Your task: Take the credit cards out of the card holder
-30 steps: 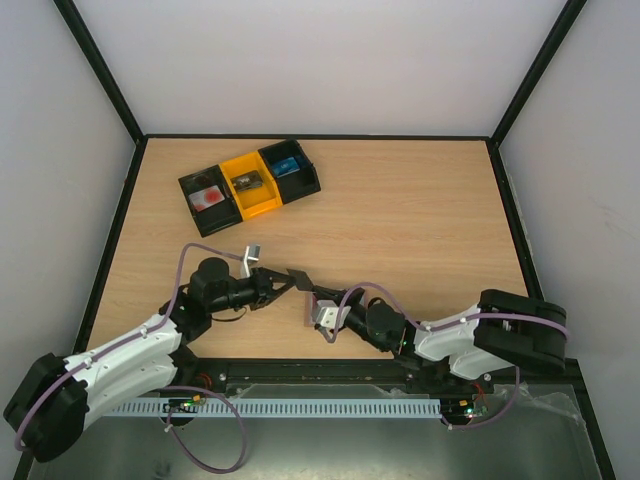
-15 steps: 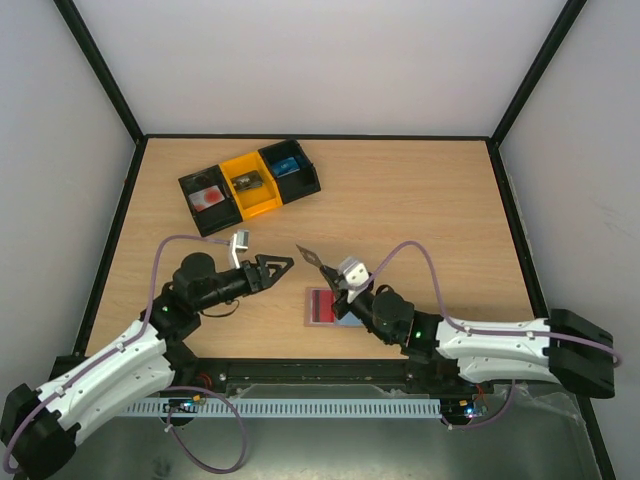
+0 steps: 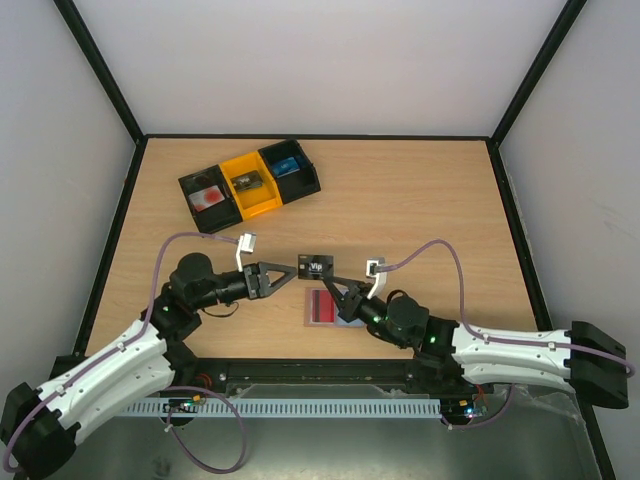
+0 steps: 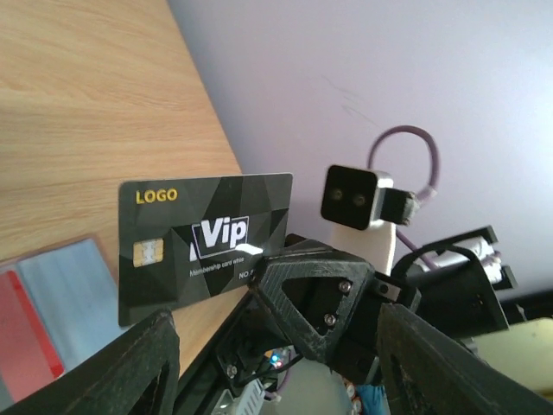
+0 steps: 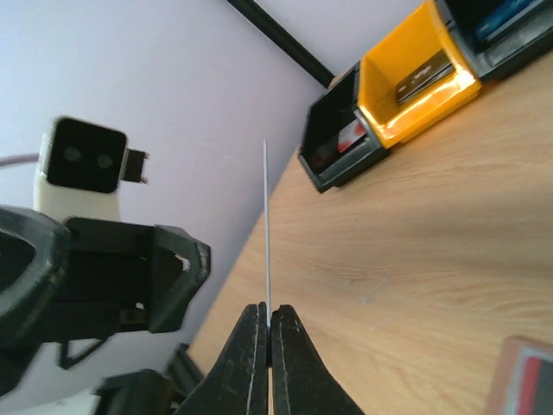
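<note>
Right gripper (image 3: pixel 334 283) is pinched on a thin, glossy black card (image 3: pixel 316 266) just beyond the flat, open card holder (image 3: pixel 322 306). Left gripper (image 3: pixel 287 276), jaws apart, hangs near the holder's left.

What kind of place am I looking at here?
Likely a robot test cell: a wooden table enclosed by plain pale walls, left arm and right arm bolted at its edge.

You see the credit card (image 3: pixel 316 266) between left gripper (image 3: pixel 292 273) and right gripper (image 3: pixel 331 284), just behind the card holder (image 3: pixel 322 306) on the table (image 3: pixel 420 220); bins (image 3: pixel 250 185) stand far left.
</note>
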Controlling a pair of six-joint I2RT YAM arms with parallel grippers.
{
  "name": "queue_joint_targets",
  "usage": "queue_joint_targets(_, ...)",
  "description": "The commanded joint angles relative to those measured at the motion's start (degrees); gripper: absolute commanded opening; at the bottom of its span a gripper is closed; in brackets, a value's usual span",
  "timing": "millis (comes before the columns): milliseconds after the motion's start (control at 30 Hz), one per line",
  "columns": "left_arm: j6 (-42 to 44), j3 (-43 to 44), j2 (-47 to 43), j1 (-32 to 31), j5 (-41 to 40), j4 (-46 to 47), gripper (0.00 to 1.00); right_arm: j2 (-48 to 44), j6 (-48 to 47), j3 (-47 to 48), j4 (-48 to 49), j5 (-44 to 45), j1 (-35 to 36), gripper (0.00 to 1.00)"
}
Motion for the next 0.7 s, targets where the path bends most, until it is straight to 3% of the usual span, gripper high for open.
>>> queue_joint_targets(0, -0.4, -0.4, 0.8, 0.1, 4.7, 4.3, 0.63, -1.8, 12.4, -1.2, 8.9, -2.6, 0.3, 0.02)
queue_joint_targets(333, -1.9, -1.4, 3.3, -0.1, 4.6, 5.5, 0.69, -3.4, 19.1, -5.2, 18.3, -2.1, 0.3, 0.02)
queue_joint_targets(433, -4.1, -1.9, 3.8, -0.5, 5.2, 8.3, 0.62, -2.7, 20.3, -5.2, 19.6, -3.0, 0.3, 0.02)
queue_joint_targets(667, -7.0, -2.6, 5.4, -1.5, 5.5, 13.7, 0.32, -1.0, 21.3, -4.9, 21.1, -3.5, 0.3, 0.02)
